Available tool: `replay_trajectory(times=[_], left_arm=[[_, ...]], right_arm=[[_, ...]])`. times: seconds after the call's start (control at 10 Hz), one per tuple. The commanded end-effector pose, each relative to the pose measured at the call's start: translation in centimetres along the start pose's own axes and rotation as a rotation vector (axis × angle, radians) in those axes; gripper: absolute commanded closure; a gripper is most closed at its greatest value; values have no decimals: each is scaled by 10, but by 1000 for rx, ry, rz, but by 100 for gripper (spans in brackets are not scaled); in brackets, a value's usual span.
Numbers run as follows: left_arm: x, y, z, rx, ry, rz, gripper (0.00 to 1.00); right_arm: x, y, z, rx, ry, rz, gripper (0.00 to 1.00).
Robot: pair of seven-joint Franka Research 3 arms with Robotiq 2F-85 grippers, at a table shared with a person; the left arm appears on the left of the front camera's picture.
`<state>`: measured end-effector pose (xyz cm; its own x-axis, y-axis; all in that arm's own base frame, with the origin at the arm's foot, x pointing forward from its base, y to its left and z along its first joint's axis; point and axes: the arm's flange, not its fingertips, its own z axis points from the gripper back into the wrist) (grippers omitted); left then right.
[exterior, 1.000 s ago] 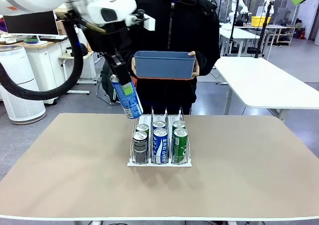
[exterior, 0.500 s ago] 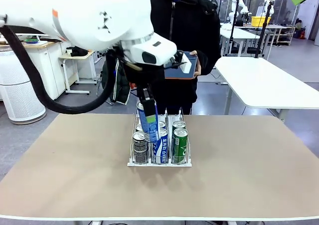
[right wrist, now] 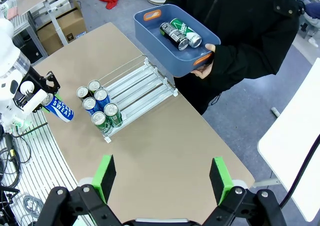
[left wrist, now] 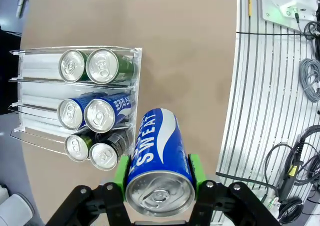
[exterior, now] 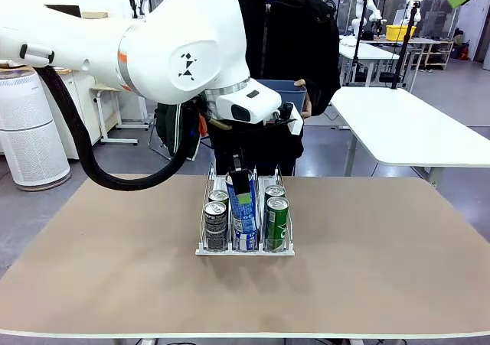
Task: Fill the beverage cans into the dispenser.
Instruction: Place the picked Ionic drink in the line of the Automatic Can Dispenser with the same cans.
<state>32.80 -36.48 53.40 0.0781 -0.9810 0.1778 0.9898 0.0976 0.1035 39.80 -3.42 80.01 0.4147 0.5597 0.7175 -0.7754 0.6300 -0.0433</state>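
One table [exterior: 383, 268]. Across it, one person [right wrist: 250, 25] holds one blue bin [right wrist: 150, 28] with two cans [right wrist: 176, 35] inside. One dispenser [right wrist: 145, 78] holds six cans [right wrist: 95, 103], two per lane. My left gripper [left wrist: 159, 172] pinches one blue-and-white can [left wrist: 160, 156] above the table, just off the dispenser's near end. My right gripper [right wrist: 162, 178] hangs spread, empty.

Six cans [right wrist: 101, 96] in dispenser [right wrist: 141, 81]
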Motion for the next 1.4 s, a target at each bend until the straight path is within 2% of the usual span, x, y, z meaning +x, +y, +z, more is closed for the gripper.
replay_trajectory(times=[0.0, 0.3, 0.4, 0.6, 1.3], left_arm=[[0, -4, 1, 14, 13, -1, 42], [0, -1, -1, -1, 5, -3, 42], [-5, 1, 2, 65, 39, -1, 42], [2, 3, -16, 68, 92, -31, 42], [4, 12, -63, 66, 64, -38, 42]], right_arm=[[0, 1, 0, 0, 2, 2, 0], [0, 1, 0, 0, 2, 2, 0], [0, 1, 0, 0, 2, 2, 0], [0, 1, 0, 0, 2, 2, 0], [0, 1, 0, 0, 2, 2, 0]])
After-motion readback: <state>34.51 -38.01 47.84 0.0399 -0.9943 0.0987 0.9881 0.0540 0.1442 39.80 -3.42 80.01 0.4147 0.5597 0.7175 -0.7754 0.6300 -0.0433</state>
